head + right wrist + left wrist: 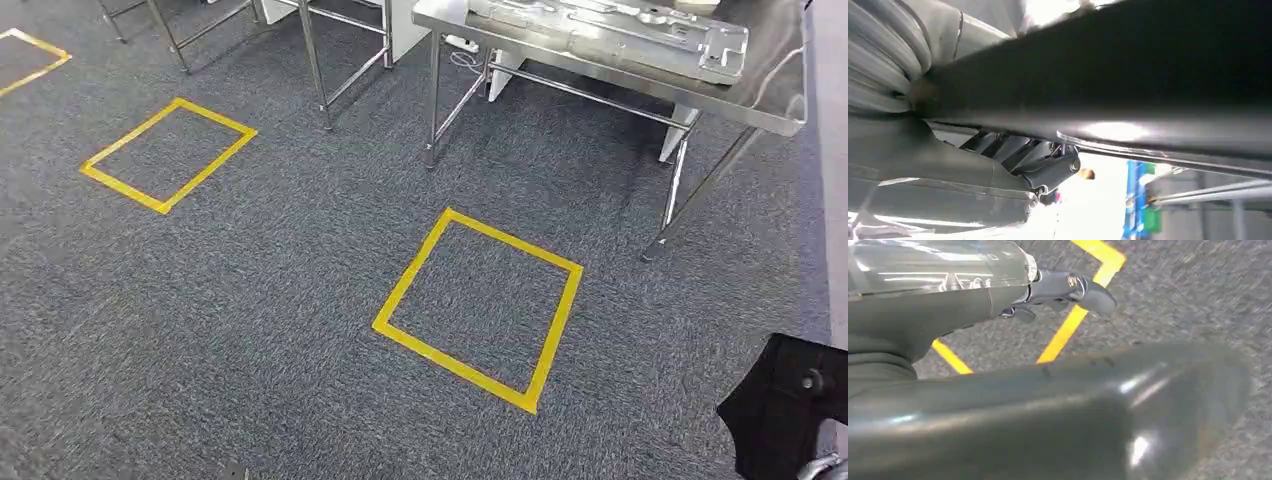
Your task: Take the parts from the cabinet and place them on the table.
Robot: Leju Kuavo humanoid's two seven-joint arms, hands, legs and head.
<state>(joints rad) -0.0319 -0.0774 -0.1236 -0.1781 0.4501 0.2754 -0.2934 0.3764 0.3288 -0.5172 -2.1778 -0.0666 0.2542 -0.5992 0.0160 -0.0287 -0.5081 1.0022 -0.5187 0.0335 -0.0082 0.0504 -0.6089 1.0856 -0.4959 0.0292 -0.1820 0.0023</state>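
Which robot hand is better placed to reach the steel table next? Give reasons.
Right, probably. The right robot hand has a dark part lying across it, and the steel table stands on the robot's right. The left robot hand faces carpet.

Yellow tape squares [478, 310] on speckled grey carpet [280, 300], silver table [780, 100]

Head view looks down at carpet [250, 300]; left wrist view shares it close [1173, 300].
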